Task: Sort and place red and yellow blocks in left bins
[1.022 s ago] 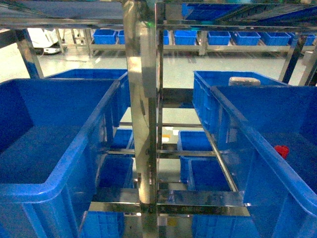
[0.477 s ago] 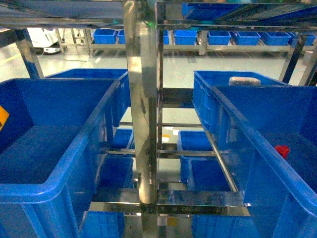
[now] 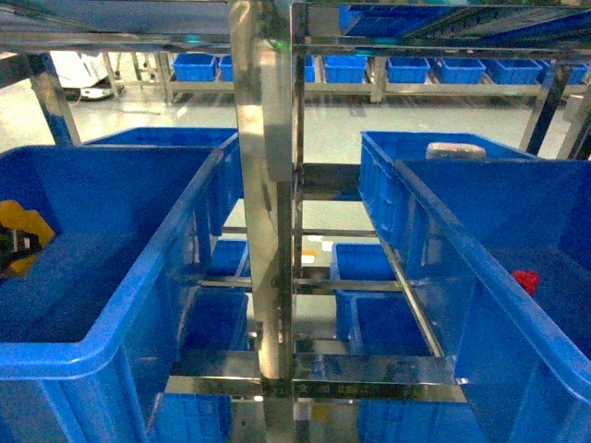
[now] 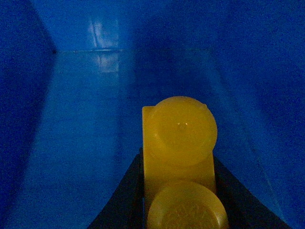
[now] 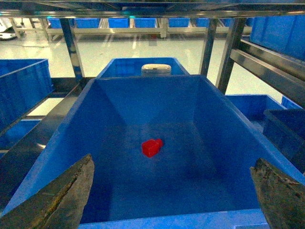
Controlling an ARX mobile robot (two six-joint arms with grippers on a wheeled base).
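Observation:
An orange-yellow block (image 4: 178, 157) with two round studs sits clamped between the dark fingers (image 4: 125, 200) of my left gripper (image 4: 177, 193), inside the big blue left bin (image 4: 86, 143). In the head view the yellow block (image 3: 18, 223) and the left gripper (image 3: 13, 251) peek in at the far left edge, within the left bin (image 3: 138, 305). A small red block (image 5: 152, 147) lies on the floor of the right crate (image 5: 171, 222); it also shows as the red block (image 3: 524, 281) in the head view. My right gripper (image 5: 174, 191) hovers open over that crate's near rim, holding nothing.
A steel rack post (image 3: 263, 185) stands between the two big crates. Behind the right crate (image 3: 480, 305) is another blue crate with a pale object (image 5: 156, 69) on its rim. Smaller blue crates (image 3: 383, 318) sit on lower shelves.
The yellow block and left gripper have come in from the left edge of the head view and moved further into the left bin. The red block has not moved.

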